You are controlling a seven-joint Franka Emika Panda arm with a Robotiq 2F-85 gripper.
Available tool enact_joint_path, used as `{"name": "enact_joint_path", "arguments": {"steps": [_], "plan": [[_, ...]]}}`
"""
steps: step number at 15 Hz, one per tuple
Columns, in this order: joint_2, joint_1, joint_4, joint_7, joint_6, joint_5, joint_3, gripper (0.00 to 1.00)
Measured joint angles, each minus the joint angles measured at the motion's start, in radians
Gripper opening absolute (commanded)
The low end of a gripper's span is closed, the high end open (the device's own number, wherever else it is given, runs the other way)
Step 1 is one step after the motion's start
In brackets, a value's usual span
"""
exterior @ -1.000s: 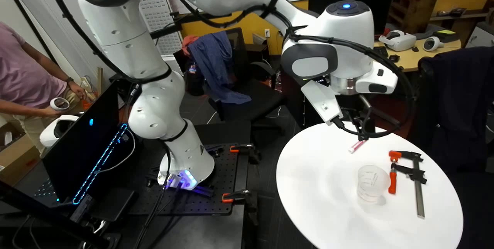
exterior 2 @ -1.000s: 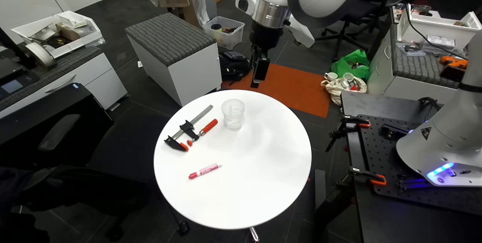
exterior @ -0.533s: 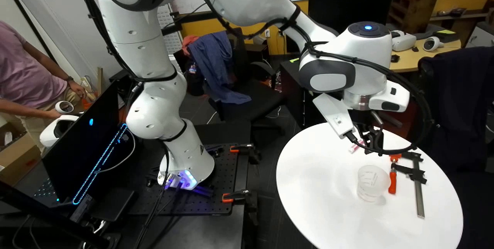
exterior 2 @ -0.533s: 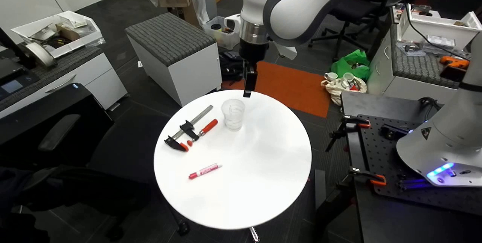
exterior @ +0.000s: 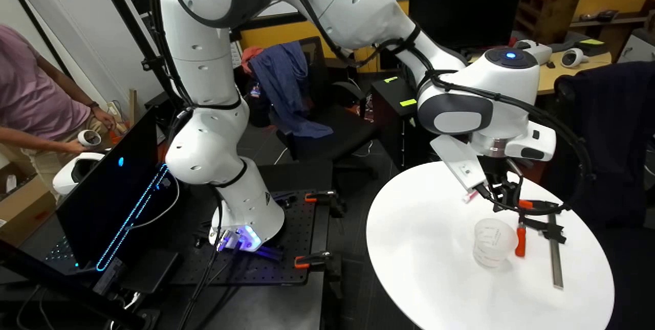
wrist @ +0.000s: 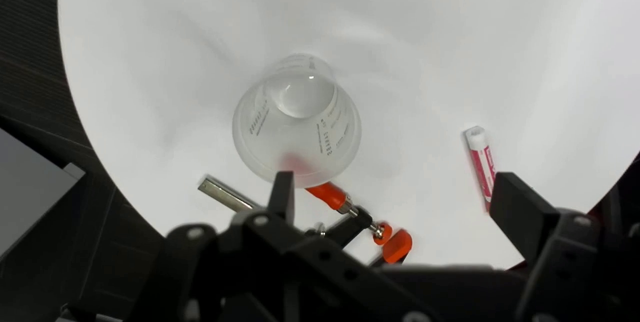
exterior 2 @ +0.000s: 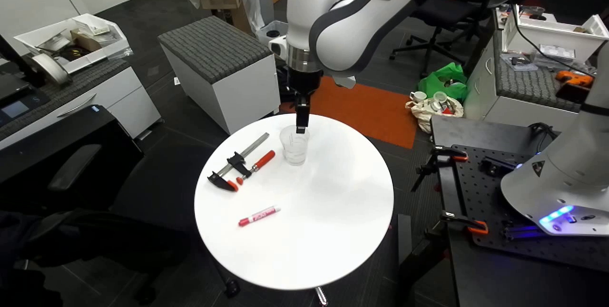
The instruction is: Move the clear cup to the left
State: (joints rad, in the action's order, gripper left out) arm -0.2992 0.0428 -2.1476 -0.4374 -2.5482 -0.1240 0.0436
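Note:
The clear cup (exterior: 494, 243) stands upright on the white round table, and it also shows in an exterior view (exterior 2: 294, 150). In the wrist view the cup (wrist: 297, 127) is left of centre, with its open rim facing the camera. My gripper (wrist: 395, 180) is open and empty, its two black fingers wide apart. The left finger (wrist: 283, 197) overlaps the cup's near rim in that view; the cup is not between the fingers. In an exterior view the gripper (exterior 2: 302, 123) hangs above the table, overlapping the cup's rim; I cannot tell its exact height.
A red-and-black clamp (exterior 2: 245, 162) lies close beside the cup, and its handle (wrist: 327, 194) shows partly behind the cup in the wrist view. A red-and-white marker (exterior 2: 259, 215) lies farther off on the white table (exterior 2: 323, 250). The marker also shows in the wrist view (wrist: 482, 162).
The arm has lowered and moved outward, bringing the gripper down toward the cup: rightward in an exterior view, leftward in the opposite one. The cup, clamp and marker have not moved.

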Motion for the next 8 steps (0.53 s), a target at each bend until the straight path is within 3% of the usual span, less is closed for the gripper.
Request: {"name": "enact_joint_path", "arguments": {"steps": [8], "plan": [[-0.031, 0.002, 0.028, 0.030, 0.001, 0.027, -0.009, 1.00]]}}
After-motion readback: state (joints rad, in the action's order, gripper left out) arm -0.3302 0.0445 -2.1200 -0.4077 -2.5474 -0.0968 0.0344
